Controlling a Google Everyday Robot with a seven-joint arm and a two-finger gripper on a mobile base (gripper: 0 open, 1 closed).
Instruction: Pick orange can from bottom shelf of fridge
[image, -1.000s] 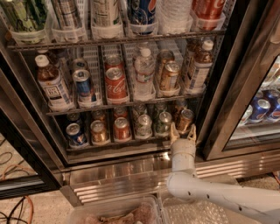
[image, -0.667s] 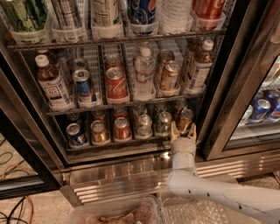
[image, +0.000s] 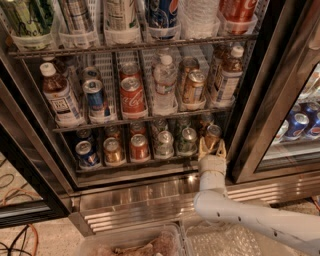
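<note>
The fridge (image: 260, 100) stands open, its dark wire racks full of drinks. The bottom shelf (image: 130, 167) holds a row of short cans in clear lanes. The orange can (image: 212, 133), coppery with a silver lid, stands upright at the right end of that row. My gripper (image: 212, 150) is reached in from below right and sits at the lower front of this can, hiding its base. The white arm (image: 250, 220) runs off to the lower right.
Left of the orange can stand a green can (image: 188, 140), a silver can (image: 164, 144), a redder-orange can (image: 139, 147), a gold can (image: 113, 151) and a blue can (image: 86, 153). The door frame (image: 250, 150) is close on the right. The ribbed steel base (image: 140, 200) lies below, a plastic bin (image: 130, 245) in front.
</note>
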